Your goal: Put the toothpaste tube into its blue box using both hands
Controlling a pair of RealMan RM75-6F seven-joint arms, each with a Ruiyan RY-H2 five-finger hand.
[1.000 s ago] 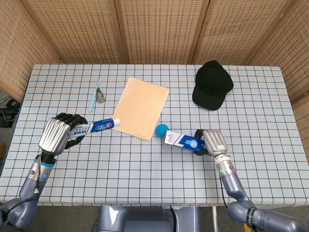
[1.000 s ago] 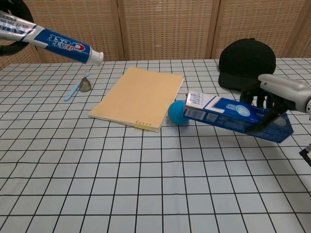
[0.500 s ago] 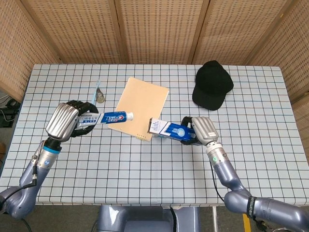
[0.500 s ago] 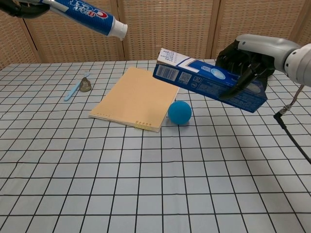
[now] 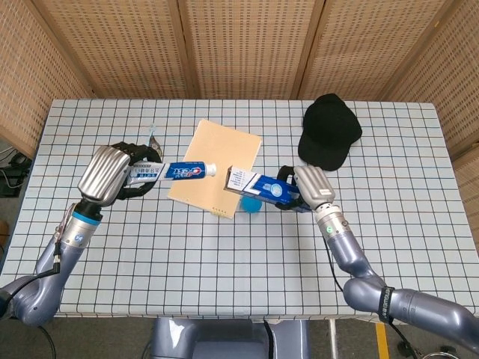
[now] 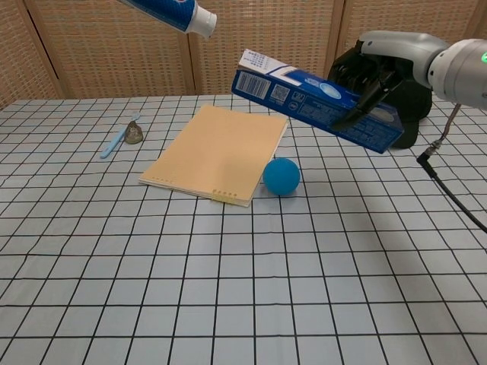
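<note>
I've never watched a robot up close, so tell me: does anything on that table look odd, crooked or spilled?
Nothing is spilled or damaged. The notebook lies at an angle to the grid cloth, with a blue ball against its edge. Toothpaste tube and blue box are held in the air, tilted, not dropped.

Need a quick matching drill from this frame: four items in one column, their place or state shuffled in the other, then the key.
1. white-capped blue toothpaste tube
2. blue cardboard box
3. small blue ball
4. black cap

A. on the table beside the tan notebook
B. held aloft by the right hand
C. lying at the table's far right
D. held aloft by the left hand

Pairs: 1-D, 2-B, 3-A, 4-C
</note>
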